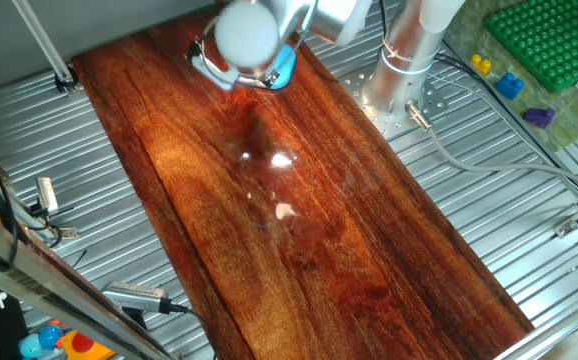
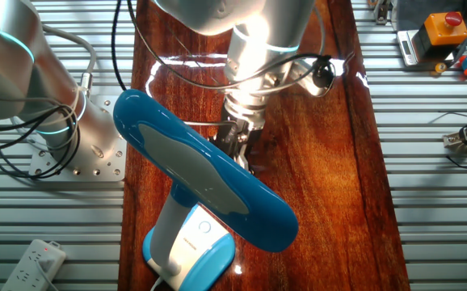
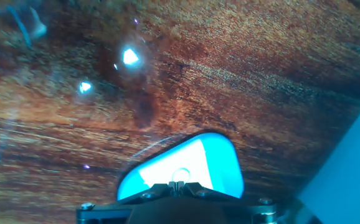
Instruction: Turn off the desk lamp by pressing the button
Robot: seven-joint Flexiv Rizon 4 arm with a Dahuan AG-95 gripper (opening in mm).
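Aim first. Desk lamp (image 2: 209, 182) at one end of the wooden board (image 1: 369, 250), with its flat light-blue base (image 2: 191, 250) near the board's edge and its long blue head (image 2: 217, 174) slung out over the wood. Button (image 2: 204, 228) on the white centre panel (image 2: 187, 239) of that base: 1 tiny ringed circle, far smaller than the base around it.

Gripper (image 2: 240, 149) above the board, beyond the lamp head in the other fixed view and half hidden by it, apparently clear of the base. Possible to tell from only 1 of the 3 views whether the fingers are open or shut: tips masked by the lamp head there, shut together at the bottom of the hand view, lost under the arm in the first fixed view.

Judging by the bright glints on the wood (image 1: 281, 160), lamp probably lit, so press not yet made.

To do it well:
- Keep the button (image 3: 181, 176) centred in the hand view, right above the gripper housing, before lowering.
- Approach under or beside the lamp head; avoid brushing it, since a knock would likely swing or tip so light a lamp.
- Press with 1 fingertip, straight down, on the ring and not on the panel beside it.
- Push gently and briefly; expect a sideways shove to slide the base across the smooth board.
- Lift clear, then check the glints for proof.
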